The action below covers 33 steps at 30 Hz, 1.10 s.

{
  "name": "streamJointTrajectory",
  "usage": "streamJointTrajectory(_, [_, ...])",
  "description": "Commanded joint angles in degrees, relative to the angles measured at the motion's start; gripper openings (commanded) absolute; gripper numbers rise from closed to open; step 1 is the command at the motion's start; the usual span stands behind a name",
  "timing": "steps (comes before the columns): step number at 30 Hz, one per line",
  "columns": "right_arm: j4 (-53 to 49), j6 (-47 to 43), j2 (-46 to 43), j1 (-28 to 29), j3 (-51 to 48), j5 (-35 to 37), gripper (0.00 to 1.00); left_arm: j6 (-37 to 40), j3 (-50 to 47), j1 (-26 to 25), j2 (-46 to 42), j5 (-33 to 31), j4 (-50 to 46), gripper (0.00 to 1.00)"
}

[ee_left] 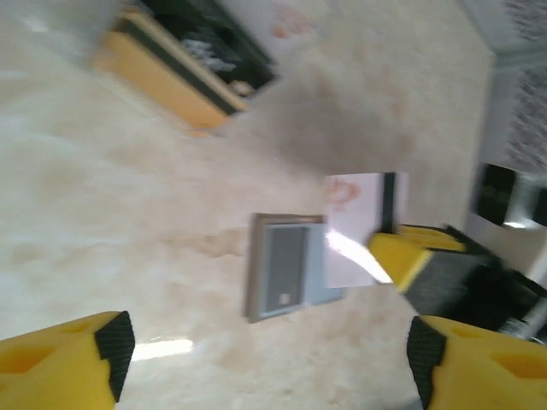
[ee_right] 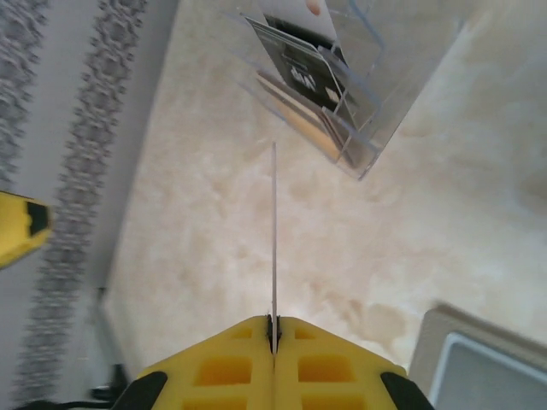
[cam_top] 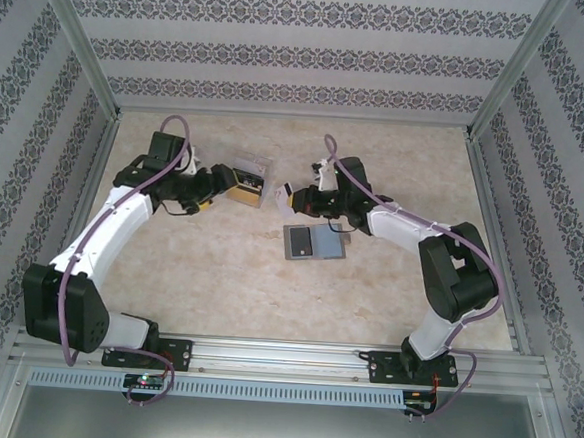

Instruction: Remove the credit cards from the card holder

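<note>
Beige marbled table (cam_top: 218, 274), carrying the following.

1. Card holder (cam_top: 313, 243). Grey, book-like, lying open and flat on the table a little right of centre. It has a darker panel on one side and a blue-grey one on the other. From the left wrist it shows blurred near mid-frame (ee_left: 286, 265). From the right wrist one corner shows at five o'clock (ee_right: 479, 367).

2. Credit card (cam_top: 282, 195). White, with a dark stripe along one edge (ee_left: 363, 209). It is out of the holder, at about eleven o'clock from it in the overhead view. From the right wrist it is seen edge-on as a thin upright line (ee_right: 273, 222).

3. Right gripper (cam_top: 292, 194). Its yellow fingers are pressed together on the near edge of the credit card (ee_right: 273, 325), with no gap visible.

4. Left gripper (cam_top: 217, 186). Its jaws are spread wide and nothing is between them (ee_left: 267, 346). It sits just beside the clear box at nine o'clock. One yellow fingertip of it shows at nine o'clock in the right wrist view.

5. Clear box (cam_top: 250, 179). See-through, at about ten o'clock from the card holder, between the two grippers. Dark and tan cards stand inside it (ee_right: 333, 68). From the left wrist it is blurred, at eleven o'clock (ee_left: 179, 60).
</note>
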Motion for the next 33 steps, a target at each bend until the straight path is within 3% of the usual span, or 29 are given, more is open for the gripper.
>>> streamJointTrajectory(1, [-13.27,-17.48,1.24,3.78,7.20,13.15,0.00,9.02,1.07,3.25,-2.21,-10.10,-12.70,0.93])
streamJointTrajectory(3, [-16.41,-23.13,2.90,5.66,11.49,17.21,0.00,11.62,1.06,5.28,-3.42,-12.35,-14.52,1.00])
streamJointTrajectory(8, [-19.27,-33.64,7.23,7.87,21.34,21.31,0.00,16.05,0.27,7.88,-5.72,-15.66,-15.52,0.99])
streamJointTrajectory(18, [-25.44,-54.66,19.94,9.51,42.58,24.70,0.00,19.38,-0.87,10.16,-5.89,-14.00,-14.16,0.99])
streamJointTrajectory(25, [-28.67,-59.93,28.30,9.26,53.96,23.16,0.00,18.52,-2.92,11.55,-5.75,-8.21,-11.83,1.00])
streamJointTrajectory(33, [-29.51,-61.14,31.84,8.42,57.38,20.54,0.00,18.38,-3.22,11.99,-4.99,-6.16,-11.46,1.00])
